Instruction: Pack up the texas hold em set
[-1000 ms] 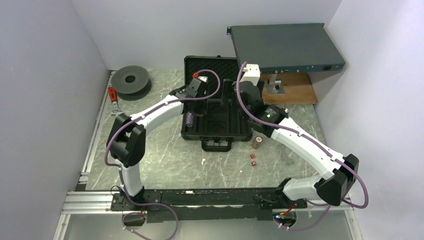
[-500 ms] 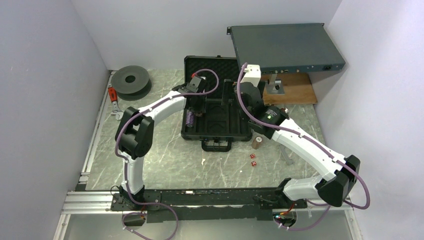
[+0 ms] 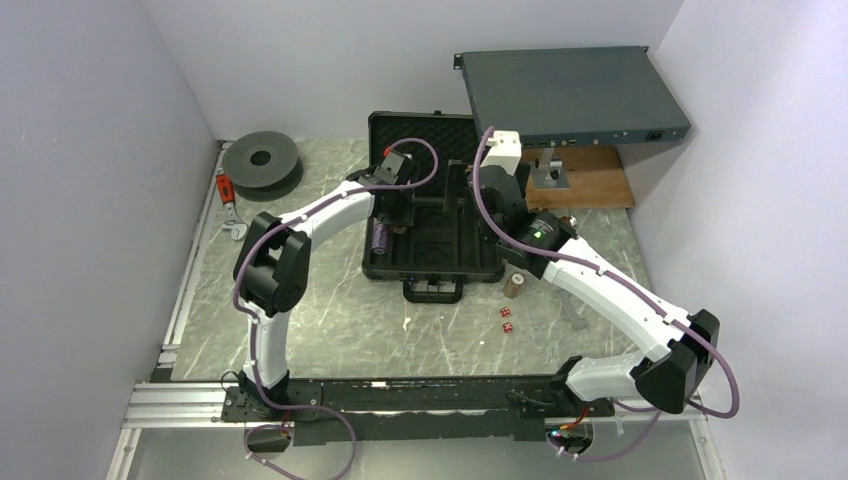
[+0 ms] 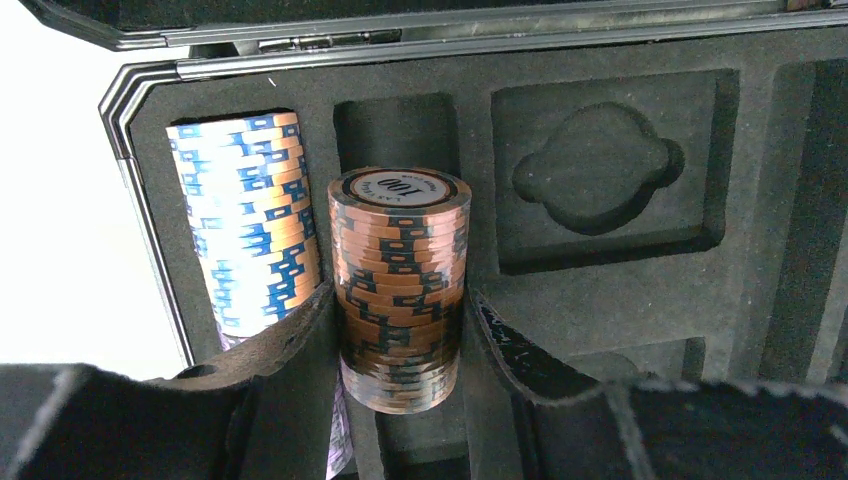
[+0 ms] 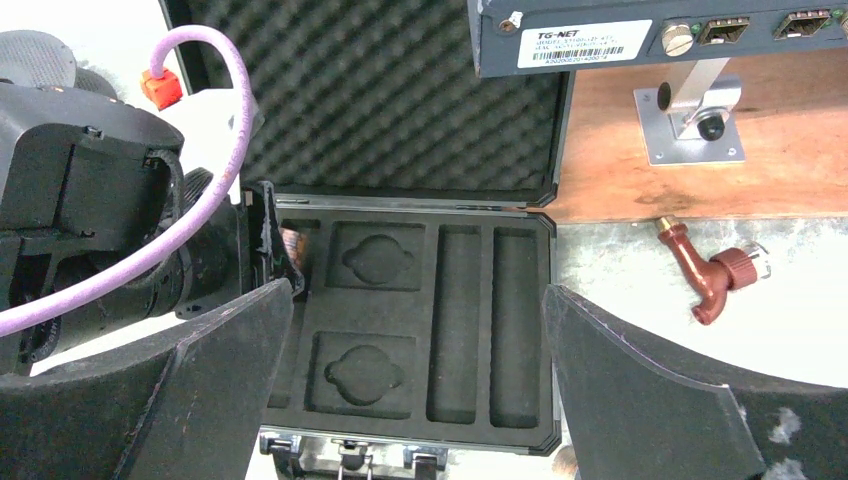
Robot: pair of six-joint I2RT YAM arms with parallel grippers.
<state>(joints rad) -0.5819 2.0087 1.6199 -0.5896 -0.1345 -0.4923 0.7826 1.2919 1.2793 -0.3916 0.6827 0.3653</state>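
Note:
The black briefcase (image 3: 478, 262) lies open mid-table, its egg-crate foam lid (image 5: 400, 90) upright at the back. In the left wrist view my left gripper (image 4: 400, 296) is shut on a brown chip stack (image 4: 400, 240), held just above a slot of the tray (image 4: 600, 290). A pale purple-and-blue chip stack (image 4: 250, 220) lies in the slot to its left. My right gripper (image 5: 420, 400) hangs open over the case's back right part, nothing between its fingers (image 5: 200, 380). Another brown chip stack (image 3: 516, 285) and two red dice (image 3: 506, 318) sit on the table right of the case.
A grey metal rack box (image 3: 570, 95) stands raised on a wooden board (image 3: 590, 185) at the back right. A dark round spool (image 3: 262, 160) lies back left, with a small red-handled tool (image 3: 224, 186) beside it. A red-brown tap-like part (image 5: 710, 275) lies right of the case.
The left arm's elbow has swung to the right while its gripper stayed over the tray's left side with the brown chips. The right arm has not moved.

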